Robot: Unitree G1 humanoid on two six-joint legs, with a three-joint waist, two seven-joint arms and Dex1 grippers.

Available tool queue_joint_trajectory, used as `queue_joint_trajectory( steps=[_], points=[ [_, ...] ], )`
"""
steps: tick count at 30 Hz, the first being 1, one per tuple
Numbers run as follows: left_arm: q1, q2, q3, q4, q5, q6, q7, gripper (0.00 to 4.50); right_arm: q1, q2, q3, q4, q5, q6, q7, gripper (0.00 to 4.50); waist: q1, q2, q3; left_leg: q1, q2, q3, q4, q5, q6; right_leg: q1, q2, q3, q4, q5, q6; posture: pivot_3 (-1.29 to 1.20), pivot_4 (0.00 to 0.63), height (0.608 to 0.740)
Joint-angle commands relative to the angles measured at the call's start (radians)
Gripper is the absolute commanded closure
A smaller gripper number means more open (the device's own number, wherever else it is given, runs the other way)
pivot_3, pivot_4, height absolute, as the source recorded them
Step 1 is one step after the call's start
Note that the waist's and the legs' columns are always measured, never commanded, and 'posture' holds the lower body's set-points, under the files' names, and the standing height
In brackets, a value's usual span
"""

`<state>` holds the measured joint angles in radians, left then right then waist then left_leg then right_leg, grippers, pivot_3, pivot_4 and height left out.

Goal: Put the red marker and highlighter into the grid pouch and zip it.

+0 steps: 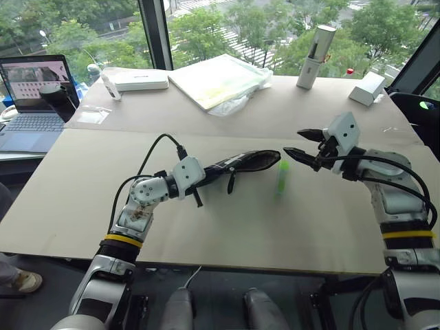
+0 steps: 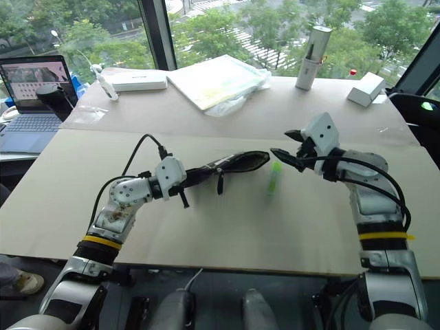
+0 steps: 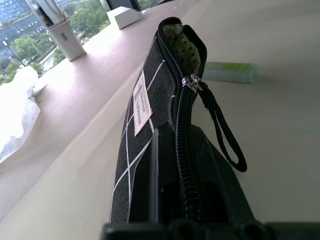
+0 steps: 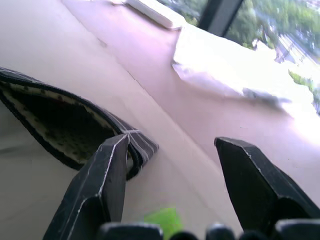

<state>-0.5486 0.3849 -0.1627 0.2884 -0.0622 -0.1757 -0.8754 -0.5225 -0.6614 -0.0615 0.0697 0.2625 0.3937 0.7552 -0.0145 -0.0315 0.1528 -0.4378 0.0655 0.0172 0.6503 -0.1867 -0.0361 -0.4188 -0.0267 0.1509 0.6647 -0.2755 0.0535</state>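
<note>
My left gripper (image 1: 203,173) is shut on one end of the grid pouch (image 1: 242,163), a black fabric pouch with thin white lines, holding it just above the table. Its mouth (image 4: 55,120) gapes open toward the right. The zipper pull strap (image 3: 222,130) dangles below it. The light-green highlighter (image 1: 282,176) lies on the table just past the open mouth. My right gripper (image 1: 293,141) hovers open with nothing between its fingers, just right of the mouth and above the highlighter (image 4: 162,220). The red marker is out of view.
At the table's back are a white box (image 1: 141,80), a plastic-wrapped pad (image 1: 220,79), a tall white cylinder (image 1: 315,56) and a small white box (image 1: 366,88). An open laptop (image 1: 34,96) sits far left. The table (image 1: 227,234) has bare room toward its front.
</note>
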Motion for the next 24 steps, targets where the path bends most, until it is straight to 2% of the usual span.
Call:
queue_joint_trajectory(
  steps=[1, 6, 14, 24],
  points=[
    [-0.001, 0.0, 0.007, -0.036, -0.01, -0.019, 0.004, 4.5, 0.069, 0.049, -0.065, -0.185, 0.041, 0.313, -0.183, 1.41, -0.001, 0.0, 0.0, 0.0, 0.0, 0.0, 0.0, 0.0, 0.0, 0.0, 0.0, 0.0, 0.0, 0.0, 0.0, 0.0, 0.15, 0.736],
    [0.002, 0.0, 0.004, -0.038, -0.011, -0.018, 0.001, 4.5, 0.118, 0.103, -0.039, -0.279, 0.018, 0.5, -0.306, 1.41, 0.0, 0.0, 0.0, 0.0, 0.0, 0.0, 0.0, 0.0, 0.0, -0.001, 0.0, 0.0, 0.0, 0.0, 0.0, 0.0, 0.15, 0.736],
    [-0.002, -0.014, -0.002, -0.039, -0.011, -0.014, 0.008, 4.5, 0.074, 0.201, -0.004, -0.217, -0.011, 0.531, -0.397, 1.41, -0.001, 0.0, 0.0, 0.0, 0.0, 0.0, 0.0, 0.0, 0.0, 0.0, 0.0, 0.0, 0.0, 0.0, 0.0, 0.0, 0.15, 0.736],
    [0.019, -0.024, -0.001, -0.041, -0.003, -0.022, 0.038, 4.5, 0.042, 0.246, 0.092, -0.135, -0.053, 0.568, -0.427, 1.41, -0.001, 0.0, 0.0, 0.0, 0.0, 0.0, 0.0, 0.0, 0.0, 0.0, 0.0, 0.0, 0.0, 0.0, 0.0, 0.0, 0.15, 0.736]
  ],
)
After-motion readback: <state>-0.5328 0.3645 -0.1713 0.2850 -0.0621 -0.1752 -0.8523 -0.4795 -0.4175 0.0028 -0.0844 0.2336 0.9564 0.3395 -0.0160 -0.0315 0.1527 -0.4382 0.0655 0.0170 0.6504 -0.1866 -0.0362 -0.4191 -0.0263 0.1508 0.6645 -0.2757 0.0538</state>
